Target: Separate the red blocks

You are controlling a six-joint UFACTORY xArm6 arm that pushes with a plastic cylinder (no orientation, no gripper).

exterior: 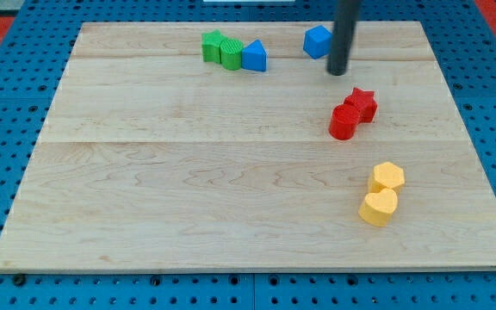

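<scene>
A red star block (362, 103) and a red cylinder block (344, 122) touch each other on the wooden board (188, 198), right of centre. The cylinder lies at the star's lower left. My tip (337, 71) ends above both red blocks in the view, apart from them. It is just right of a blue block (318, 41) near the board's top edge.
Two green blocks (220, 49) and a blue triangular block (254, 57) sit together at the top centre. A yellow hexagon block (387, 177) and a yellow heart block (378, 207) touch at the lower right.
</scene>
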